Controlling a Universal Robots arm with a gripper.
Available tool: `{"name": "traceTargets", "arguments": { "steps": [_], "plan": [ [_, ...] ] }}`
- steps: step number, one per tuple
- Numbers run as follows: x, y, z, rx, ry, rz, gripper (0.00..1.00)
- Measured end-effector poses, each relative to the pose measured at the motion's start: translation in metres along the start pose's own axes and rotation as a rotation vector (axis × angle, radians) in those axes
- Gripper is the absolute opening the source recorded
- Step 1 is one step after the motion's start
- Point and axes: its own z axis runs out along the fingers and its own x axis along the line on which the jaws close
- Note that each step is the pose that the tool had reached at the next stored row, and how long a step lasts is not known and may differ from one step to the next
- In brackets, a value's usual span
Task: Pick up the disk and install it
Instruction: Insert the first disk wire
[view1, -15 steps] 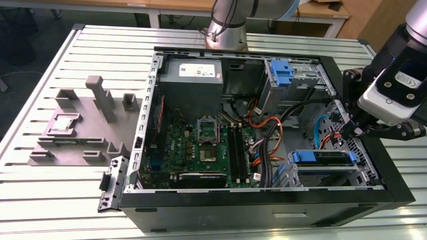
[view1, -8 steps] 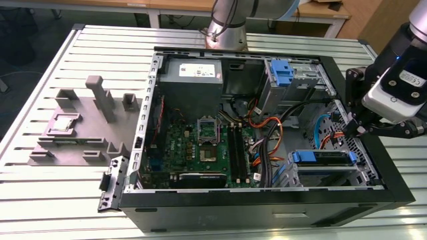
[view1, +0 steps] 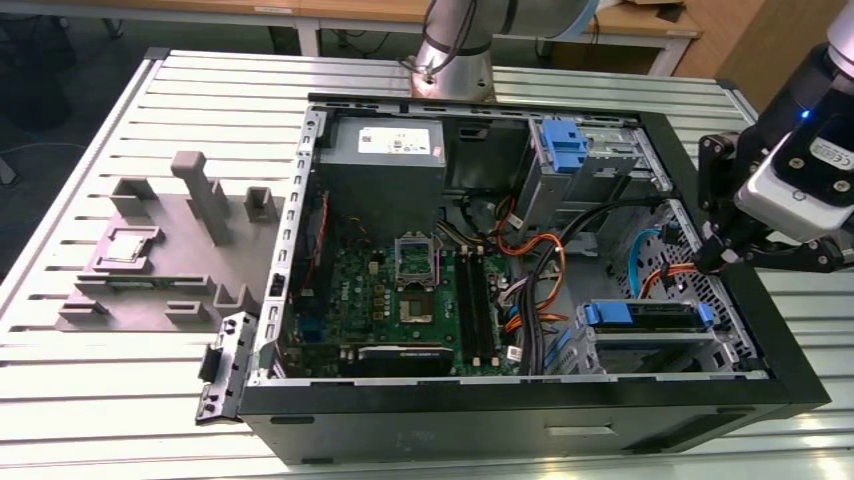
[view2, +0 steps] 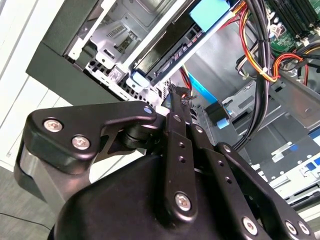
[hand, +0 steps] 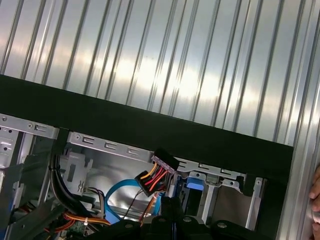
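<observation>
**Ana:** Exterior view first: where is the disk (view1: 661, 318)?

**Ben:** Lower right of that frame, lying flat in the drive cage of the computer case (view1: 534, 425), with its blue rails against the cage sides. I'd judge it is in the bay. Whether it is fully home I can't tell.

**Ana:** And the gripper (view1: 727, 262)?

**Ben:** At the exterior view's right, just inside the case's wall, above the disk and apart from it. In the second wrist view the gripper (view2: 179, 97) has its tips closed together with nothing between them, pointing towards the disk (view2: 165, 52).

**Ana:** Why closed and empty?

**Ben:** My guess is that a narrow closed tip fits past the cables (view1: 534, 262) and suits pressing better than carrying.

**Ana:** Why does the case lie on its side?

**Ben:** With the panel off, the bays face up from the slatted table (view1: 107, 410), so the arm can reach in from above. The upright blue bracket (view1: 563, 140), upper right of centre, holds no drive.
</observation>
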Motion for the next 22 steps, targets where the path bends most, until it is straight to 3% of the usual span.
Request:
{"name": "traceTargets", "arguments": {
  "steps": [11,15,17,22],
  "plan": [
    [0.0021,0.0079,0.0020,-0.0047,-0.0015,-0.016,0.11],
    [0.0021,0.0079,0.0034,-0.0228,-0.0041,-0.049,0.23],
    [0.0021,0.0079,0.0041,-0.0348,-0.0059,-0.074,0.35],
    [0.0021,0.0078,0.0060,-0.0595,-0.0087,-0.141,0.47]
  ]
}}
